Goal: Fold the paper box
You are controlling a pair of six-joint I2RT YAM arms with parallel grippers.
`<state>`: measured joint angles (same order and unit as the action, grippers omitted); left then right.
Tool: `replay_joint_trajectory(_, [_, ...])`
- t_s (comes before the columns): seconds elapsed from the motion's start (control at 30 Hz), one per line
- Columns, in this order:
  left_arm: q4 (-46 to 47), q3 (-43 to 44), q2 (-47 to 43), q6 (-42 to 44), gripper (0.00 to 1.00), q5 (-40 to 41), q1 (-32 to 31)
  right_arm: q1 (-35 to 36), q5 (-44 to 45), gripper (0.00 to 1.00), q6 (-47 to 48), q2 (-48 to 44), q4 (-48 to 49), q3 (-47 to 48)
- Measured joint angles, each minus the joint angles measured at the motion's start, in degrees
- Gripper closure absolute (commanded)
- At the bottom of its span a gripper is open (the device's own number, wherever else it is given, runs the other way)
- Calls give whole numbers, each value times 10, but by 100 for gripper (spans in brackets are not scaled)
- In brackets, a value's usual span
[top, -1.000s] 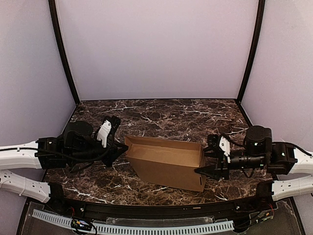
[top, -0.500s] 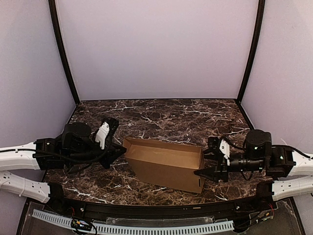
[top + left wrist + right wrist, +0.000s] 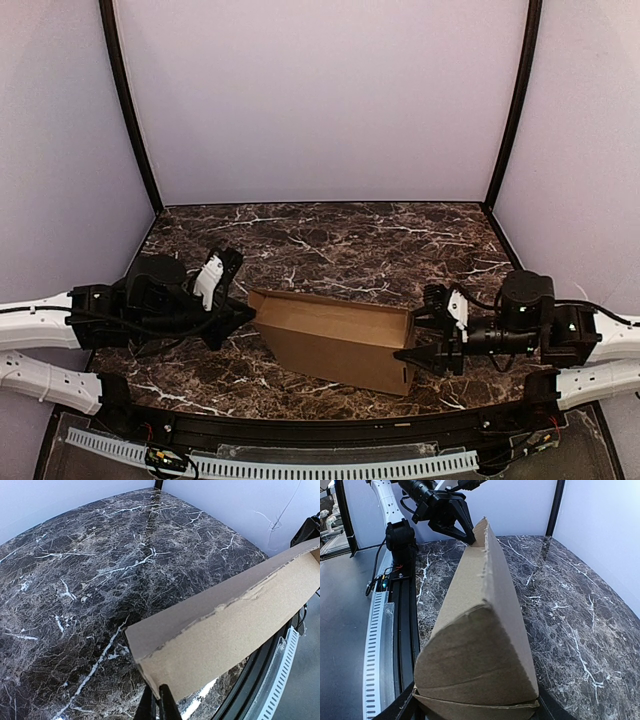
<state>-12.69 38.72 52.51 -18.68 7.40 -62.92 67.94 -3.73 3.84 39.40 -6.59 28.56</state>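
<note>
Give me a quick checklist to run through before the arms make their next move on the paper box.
1. Left gripper clamped on the paper box: ok, its fingers are shut on the left corner.
2. Right gripper holding the right end: ok, its fingers flank that end.
3. Box resting flat on the table: cannot tell; the underside is hidden and the box looks tilted.
4. Box fully closed: not ok, the top is open.

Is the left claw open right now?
No, the left wrist view shows the left claw pinched shut on the lower corner of the paper box.
</note>
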Motion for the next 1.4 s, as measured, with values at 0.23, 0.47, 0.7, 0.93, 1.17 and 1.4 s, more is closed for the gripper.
replay_joint_trajectory(0.23, [0, -14, -14, -6, 99, 5, 0, 3, 4, 43, -1, 6, 48, -28])
replay_joint_trajectory(0.47, [17, -14, 0, -12, 99, 15, -12, 4, 33, 18, -17, 5, 100, -64])
replay_joint_trajectory(0.7, [32, 3, 35, -15, 99, 24, -29, 4, 84, 1, -48, 5, 113, -101])
replay_joint_trajectory(0.93, [35, 18, 60, -20, 99, 48, -42, 4, 97, 1, -63, -45, 90, -95])
replay_joint_trajectory(1.17, [38, 30, 80, -22, 99, 64, -45, 4, 70, 1, -76, -62, 64, -49])
replay_joint_trajectory(1.4, [38, 32, 82, -23, 99, 69, -48, 4, 67, 24, -69, -25, 52, 44])
